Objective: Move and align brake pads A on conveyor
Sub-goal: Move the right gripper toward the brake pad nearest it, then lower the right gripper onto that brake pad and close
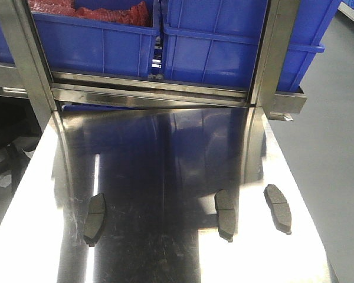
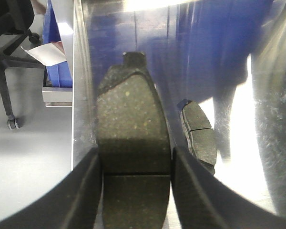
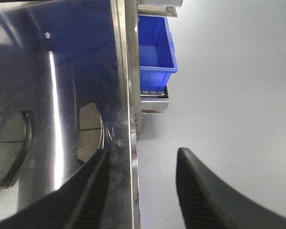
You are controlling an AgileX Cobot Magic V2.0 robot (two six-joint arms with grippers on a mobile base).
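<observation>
Three brake pads lie on the shiny steel conveyor (image 1: 165, 153) in the front view: one at the left (image 1: 95, 219), one right of centre (image 1: 225, 214) and one further right (image 1: 278, 207). In the left wrist view my left gripper (image 2: 136, 164) is shut on another brake pad (image 2: 131, 109), its fingers pressing both long edges near the groove; a pad (image 2: 199, 136) lies on the steel just to its right. My right gripper (image 3: 144, 153) is open and holds nothing, straddling the conveyor's right edge, with two pads (image 3: 89, 131) (image 3: 12, 145) to its left. The conveyor is in view.
Blue bins (image 1: 224, 41), one holding red parts (image 1: 106, 12), stand on a steel rack (image 1: 153, 94) behind the conveyor. An office chair (image 2: 9, 28) is off the conveyor's left side. A small blue bin (image 3: 155, 52) and grey floor (image 3: 229, 119) lie off its right side.
</observation>
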